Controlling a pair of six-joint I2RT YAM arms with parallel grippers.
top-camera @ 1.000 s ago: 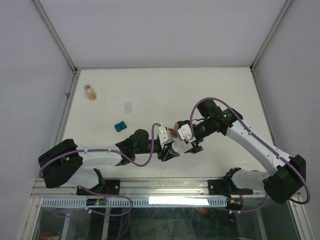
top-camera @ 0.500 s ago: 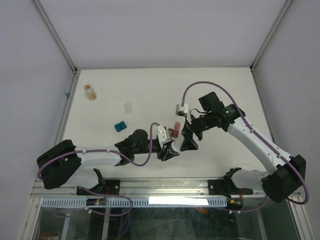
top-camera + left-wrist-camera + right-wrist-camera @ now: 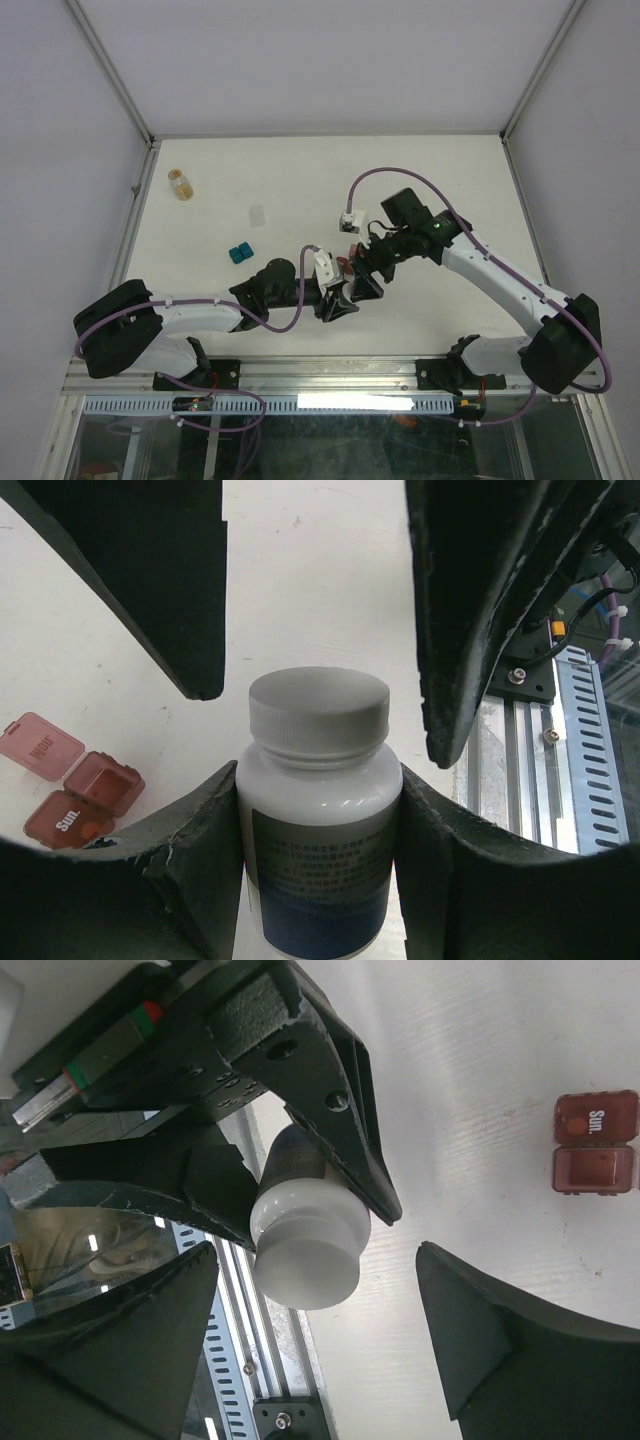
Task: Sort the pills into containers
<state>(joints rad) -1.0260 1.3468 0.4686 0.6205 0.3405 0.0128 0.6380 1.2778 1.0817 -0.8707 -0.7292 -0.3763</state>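
Though both matte black, left pincer (image 3: 320,725) snug around white cylindrical bottle (image 3: 318,810), right pincer (image 3: 318,1250) wide-open, astride the bottle's cap.

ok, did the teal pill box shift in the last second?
No. The teal pill box sits where it was, at the same offset from the amber vial.

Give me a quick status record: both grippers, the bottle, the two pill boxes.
left gripper: shut on white bottle
bottle cap: on
right gripper: open, a finger on either side of the cap, not gripping it
dark red container: on the table, one lid flipped open
teal container: on the table, left of both grippers, untouched
amber vial: far left of the table
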